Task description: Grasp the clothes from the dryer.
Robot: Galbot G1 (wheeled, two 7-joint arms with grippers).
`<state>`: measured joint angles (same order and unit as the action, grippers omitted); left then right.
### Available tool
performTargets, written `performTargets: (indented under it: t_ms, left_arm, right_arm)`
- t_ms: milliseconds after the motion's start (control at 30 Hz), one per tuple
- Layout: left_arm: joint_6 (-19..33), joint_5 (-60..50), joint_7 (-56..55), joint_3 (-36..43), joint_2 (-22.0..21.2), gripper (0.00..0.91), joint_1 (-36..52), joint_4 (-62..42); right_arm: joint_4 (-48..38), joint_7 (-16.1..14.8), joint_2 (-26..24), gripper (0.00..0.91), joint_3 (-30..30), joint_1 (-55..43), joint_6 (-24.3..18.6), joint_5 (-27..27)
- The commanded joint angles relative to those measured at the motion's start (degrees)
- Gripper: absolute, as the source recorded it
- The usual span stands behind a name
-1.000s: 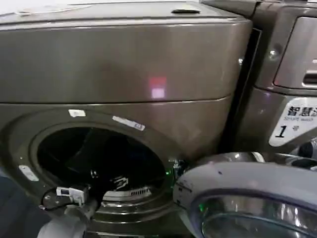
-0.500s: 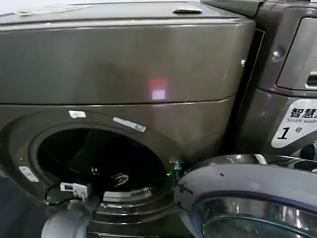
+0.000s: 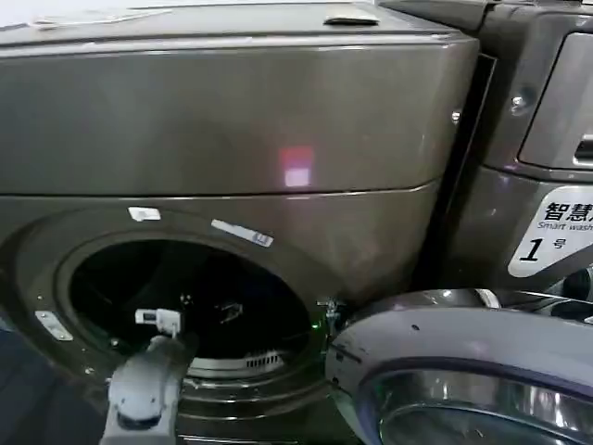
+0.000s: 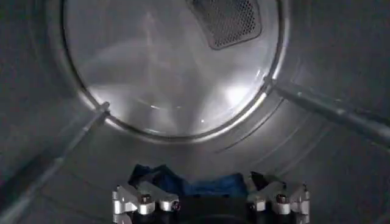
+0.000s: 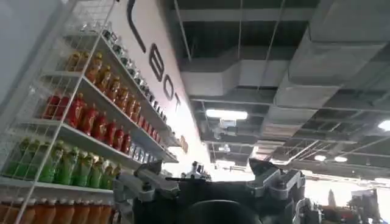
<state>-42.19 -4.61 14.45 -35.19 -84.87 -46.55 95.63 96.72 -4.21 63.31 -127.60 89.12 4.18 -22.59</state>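
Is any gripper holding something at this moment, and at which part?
Nothing is held. The left gripper is open inside the dryer, the clothes lying between its fingers. The right gripper is open, pointing up.

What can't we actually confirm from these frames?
- Clothes: left wrist view, lower part hidden behind the left hand; full extent unknown.
- Contact between left hand and clothes: cannot tell.
- Head view: dryer drum interior too dark to show clothes.
- Right hand: right wrist view, points at ceiling and shelves; position relative to dryer unknown.

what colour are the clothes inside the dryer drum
Dark navy blue, seen best in the left wrist view: clothes.
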Motion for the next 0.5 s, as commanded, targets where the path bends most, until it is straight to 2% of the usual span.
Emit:
performTargets:
  t_ms: [33,300,367,500]
  left_arm:
    - [-0.34,-1.16,0.28,0.23,0.21,0.907,8.99,-12.63]
    - [20.09,-34.11,18.86,0.68,0.74,0.907,16.88,-25.06]
    - [27.88,-42.93,19.14,0.64,0.60,0.907,19.10,-28.58]
    - [32.33,-51.52,23.05,1.31,0.52,0.907,21.87,-30.79]
  right_arm:
    - [-0.05,0.03,0.00,0.907,0.03,0.01,-0.07,0.05]
    - [0.48,-0.17,0.18,0.907,0.48,0.05,-0.06,0.12]
    - [0.43,-0.24,0.11,0.907,0.64,0.11,-0.05,0.21]
    - [1.18,-0.26,0.13,0.907,1.02,-0.13,0.15,0.26]
